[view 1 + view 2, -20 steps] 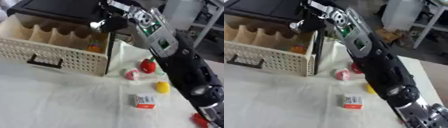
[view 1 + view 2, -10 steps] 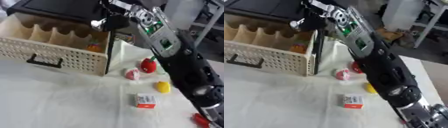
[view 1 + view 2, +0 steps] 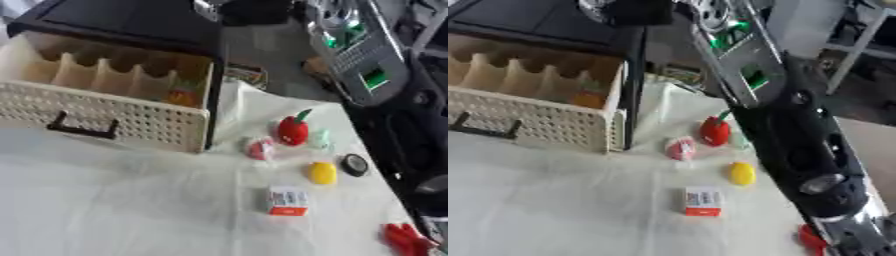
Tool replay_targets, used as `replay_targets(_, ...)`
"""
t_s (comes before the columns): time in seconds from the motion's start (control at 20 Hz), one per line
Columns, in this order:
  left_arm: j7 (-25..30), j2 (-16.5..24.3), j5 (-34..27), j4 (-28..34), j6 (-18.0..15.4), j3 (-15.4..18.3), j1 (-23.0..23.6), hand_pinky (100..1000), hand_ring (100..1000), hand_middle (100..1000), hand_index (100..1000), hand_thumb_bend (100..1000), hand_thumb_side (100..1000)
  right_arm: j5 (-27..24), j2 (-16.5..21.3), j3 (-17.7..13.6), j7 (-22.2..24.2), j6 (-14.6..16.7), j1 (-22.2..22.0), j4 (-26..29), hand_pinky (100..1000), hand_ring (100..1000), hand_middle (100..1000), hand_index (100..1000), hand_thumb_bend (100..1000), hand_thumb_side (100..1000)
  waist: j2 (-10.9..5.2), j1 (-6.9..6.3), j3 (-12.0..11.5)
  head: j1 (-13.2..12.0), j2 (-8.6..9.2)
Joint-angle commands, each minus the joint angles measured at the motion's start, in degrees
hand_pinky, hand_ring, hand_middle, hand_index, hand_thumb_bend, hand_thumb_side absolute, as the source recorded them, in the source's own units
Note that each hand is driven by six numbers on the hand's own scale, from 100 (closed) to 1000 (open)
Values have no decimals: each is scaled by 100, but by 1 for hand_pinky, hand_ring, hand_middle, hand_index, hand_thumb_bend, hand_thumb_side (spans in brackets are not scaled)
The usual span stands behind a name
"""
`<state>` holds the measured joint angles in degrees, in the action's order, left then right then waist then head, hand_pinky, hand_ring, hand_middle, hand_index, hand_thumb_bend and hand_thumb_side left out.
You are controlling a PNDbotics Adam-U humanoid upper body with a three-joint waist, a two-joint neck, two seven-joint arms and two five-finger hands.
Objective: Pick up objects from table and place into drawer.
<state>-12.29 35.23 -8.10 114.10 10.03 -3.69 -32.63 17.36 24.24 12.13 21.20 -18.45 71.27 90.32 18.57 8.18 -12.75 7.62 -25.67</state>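
Observation:
The cream perforated drawer (image 3: 105,112) stands pulled out of the black cabinet (image 3: 131,22), and an orange thing (image 3: 181,95) lies in its right compartment. On the white cloth to its right lie a red fruit with a green stem (image 3: 293,131), a pink-and-white piece (image 3: 260,149), a yellow piece (image 3: 322,173), a pale green piece (image 3: 320,139), a black round thing (image 3: 354,164) and an orange-and-white box (image 3: 287,201). My right arm reaches from the lower right up to the cabinet top. There my right hand (image 3: 630,10) is a dark blur at the picture's edge. The left hand is out of sight.
A red thing (image 3: 404,239) lies at the cloth's lower right corner beside my arm. The arm (image 3: 798,145) spans the table's right side, just right of the small items. Bare white cloth (image 3: 122,200) fills the front left. A white frame (image 3: 859,45) stands behind on the right.
My right hand has risen from the drawer's back right corner to above the cabinet top. The arm has swung right, uncovering the black round thing. The items on the cloth have not moved.

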Motion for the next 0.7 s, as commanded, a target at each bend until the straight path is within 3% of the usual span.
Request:
replay_targets(0.05, -41, 82, -22, 49, -18, 91, -24, 206, 100, 105, 681, 100, 357, -277, 263, -171, -167, -101, 13, 374, 813, 598, 469, 765, 224, 536, -151, -120, 24, -34, -27)
replay_targets(0.3, -100, 112, 13, 49, -49, 119, 44, 208, 100, 106, 682, 100, 352, -762, 550, -457, -586, -228, -249, 1059, 812, 600, 475, 765, 160, 543, -157, -219, 105, -91, -50)
replay_targets(0.4, -134, 135, 37, 49, -65, 133, 84, 208, 100, 106, 682, 100, 348, -982, 750, -610, -883, -255, -442, 1463, 812, 604, 480, 765, 108, 534, -158, -257, 154, -143, -70)
replay_targets(0.55, -172, 153, 67, 49, -79, 145, 133, 209, 100, 107, 683, 100, 348, -1255, 1002, -817, -1386, -298, -771, 2022, 815, 614, 494, 764, 100, 542, -161, -307, 215, -209, -97)
replay_targets(0.7, -212, 172, 95, 49, -102, 157, 168, 210, 100, 108, 683, 100, 346, -1502, 1198, -993, -1887, -227, -1084, 2370, 819, 626, 513, 767, 100, 608, -169, -358, 266, -255, -119)
